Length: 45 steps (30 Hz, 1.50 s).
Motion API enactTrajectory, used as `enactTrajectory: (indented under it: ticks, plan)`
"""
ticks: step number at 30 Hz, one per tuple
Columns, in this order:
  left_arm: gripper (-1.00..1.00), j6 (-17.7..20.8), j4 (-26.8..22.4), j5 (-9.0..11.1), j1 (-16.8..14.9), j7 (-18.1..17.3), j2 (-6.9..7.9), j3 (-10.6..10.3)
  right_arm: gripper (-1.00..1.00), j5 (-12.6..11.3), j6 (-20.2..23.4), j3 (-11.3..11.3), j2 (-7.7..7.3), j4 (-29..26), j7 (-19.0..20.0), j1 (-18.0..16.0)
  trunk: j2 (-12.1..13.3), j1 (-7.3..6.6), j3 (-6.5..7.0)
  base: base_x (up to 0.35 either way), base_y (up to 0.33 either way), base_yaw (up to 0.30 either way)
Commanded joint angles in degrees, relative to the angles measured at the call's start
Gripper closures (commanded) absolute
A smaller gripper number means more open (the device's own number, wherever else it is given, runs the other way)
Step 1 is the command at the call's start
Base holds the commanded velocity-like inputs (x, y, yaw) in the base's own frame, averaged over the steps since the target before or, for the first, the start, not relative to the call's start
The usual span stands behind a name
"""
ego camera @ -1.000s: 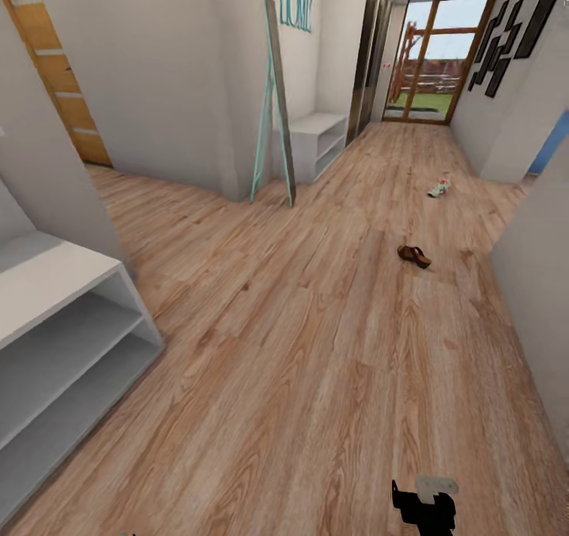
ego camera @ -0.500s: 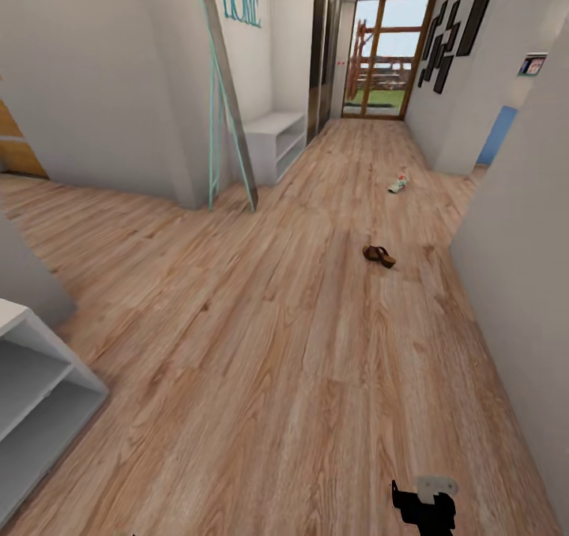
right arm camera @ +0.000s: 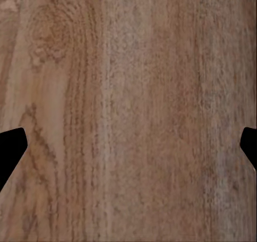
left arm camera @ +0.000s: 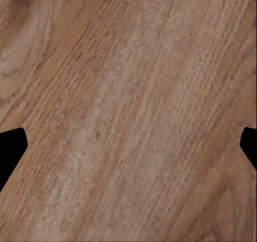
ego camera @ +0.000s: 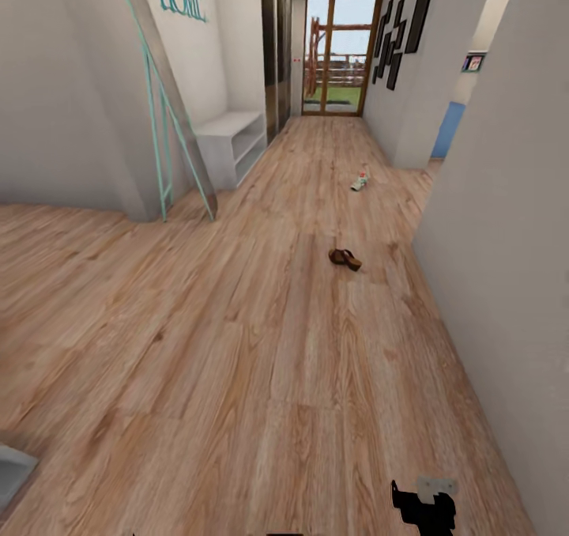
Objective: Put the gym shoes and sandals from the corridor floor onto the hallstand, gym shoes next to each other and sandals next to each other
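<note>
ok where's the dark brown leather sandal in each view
Head view: the dark brown leather sandal lies on the light wood plank floor, mid-corridor, right of centre.
Left wrist view: not in it, just planks.
Right wrist view: not in it, just planks.
Shared landmark: the wood floor.

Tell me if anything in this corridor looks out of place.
Two things lie loose on the corridor floor: a brown sandal mid-hall, alone and angled across the planks, and farther on a gym shoe near the right wall. Neither sits beside its mate. Nothing looks spilled or damaged.
</note>
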Motion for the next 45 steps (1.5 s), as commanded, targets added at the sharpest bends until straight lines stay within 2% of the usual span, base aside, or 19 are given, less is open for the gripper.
enactTrajectory:
  ticks: [1, 11, 45]
  plan:
    - [-1.00, -0.1, 0.0, 0.1, 0.0, -0.6, -0.03, 0.4, -1.00, 0.2, -0.2, -0.2, 0.01, 0.1, -0.1, 0.0, 0.0, 0.03, -0.07, 0.339, -0.084, -0.262]
    - [-1.00, 0.0, 0.0, 0.1, 0.0, -0.6, -0.07, 0.4, -1.00, 0.4, -0.2, -0.1, 0.01, 0.1, 0.1, 0.0, 0.0, 0.03, -0.24, 0.339, -0.084, -0.160]
    - [-1.00, -0.1, 0.0, 0.1, 0.0, -0.6, -0.06, 0.4, -1.00, 0.5, -0.3, 0.0, 0.09, 0.1, 0.1, 0.0, 0.0, 0.03, -0.24, 0.339, -0.084, -0.001]
